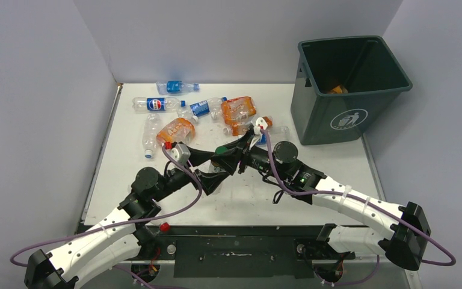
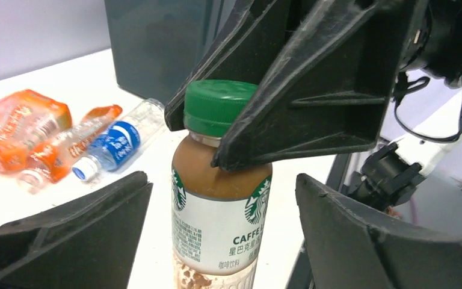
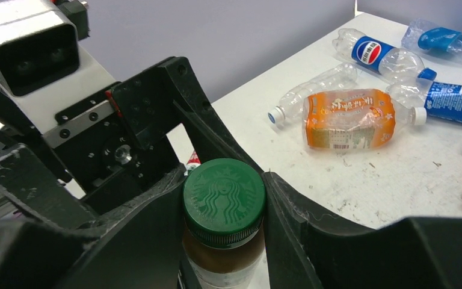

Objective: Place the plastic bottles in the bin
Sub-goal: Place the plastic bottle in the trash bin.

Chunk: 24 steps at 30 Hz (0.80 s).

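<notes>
r hand (image 3: 224,194) tight on bottle (image 2: 219,223) cap

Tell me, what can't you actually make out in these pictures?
Coffee bottle base: left wrist view, cut off by the bottom edge; right wrist view, hidden beneath its cap.
Bin contents: top view, walls hide all but an orange scrap.
Label print on the farthest bottle: top view, too small.
</notes>
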{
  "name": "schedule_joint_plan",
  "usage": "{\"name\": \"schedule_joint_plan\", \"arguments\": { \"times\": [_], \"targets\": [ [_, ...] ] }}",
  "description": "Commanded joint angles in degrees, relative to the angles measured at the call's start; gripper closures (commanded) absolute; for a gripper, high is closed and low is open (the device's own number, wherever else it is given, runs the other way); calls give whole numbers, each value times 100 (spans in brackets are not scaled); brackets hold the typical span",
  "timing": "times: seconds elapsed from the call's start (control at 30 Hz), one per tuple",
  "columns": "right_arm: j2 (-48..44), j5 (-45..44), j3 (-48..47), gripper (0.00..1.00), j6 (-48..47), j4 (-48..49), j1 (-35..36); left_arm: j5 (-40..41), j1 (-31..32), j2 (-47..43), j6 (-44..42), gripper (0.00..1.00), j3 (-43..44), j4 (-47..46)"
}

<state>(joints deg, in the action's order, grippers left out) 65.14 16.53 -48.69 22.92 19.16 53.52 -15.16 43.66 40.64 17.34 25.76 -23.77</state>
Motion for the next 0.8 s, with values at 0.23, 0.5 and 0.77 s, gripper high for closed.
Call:
{"name": "schedule_joint_plan", "arguments": {
  "times": [0.23, 0.5, 0.77],
  "targets": [
    [-901, -1062, -151, 95, -592, -837, 0, 723, 321, -253, -501, 4, 228, 156],
    [-1620, -3028, -902, 95, -1515, -1600, 1, 1360, 472, -627, -565, 4, 109, 97],
    [-1828, -5064, -1514, 95, -2638, -145, 0, 1914, 493, -903, -617, 4, 35, 85]
  ]
}}
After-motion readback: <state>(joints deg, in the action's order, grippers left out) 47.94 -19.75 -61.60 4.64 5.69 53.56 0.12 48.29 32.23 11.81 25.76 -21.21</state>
